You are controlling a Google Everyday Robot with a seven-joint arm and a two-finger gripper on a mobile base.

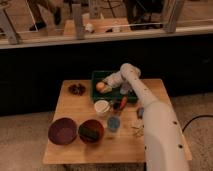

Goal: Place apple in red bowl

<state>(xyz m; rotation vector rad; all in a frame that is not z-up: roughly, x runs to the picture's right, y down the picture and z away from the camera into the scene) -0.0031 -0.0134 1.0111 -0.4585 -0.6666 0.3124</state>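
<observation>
The apple [100,86], small, round and orange-yellow, lies at the left end of a green tray [97,76] at the back of the wooden table. My gripper [106,87] is at the end of the white arm, right beside the apple on its right side, touching or nearly touching it. The red bowl [91,131] with an orange-red rim stands near the table's front, holding a dark object. It is well in front of the gripper.
A larger purple-maroon bowl [62,131] stands left of the red bowl. A dark red berry cluster [76,89] lies at the back left. A white cup [102,107], a blue cup [113,123] and small items [137,125] are mid-table. My arm [155,130] covers the right side.
</observation>
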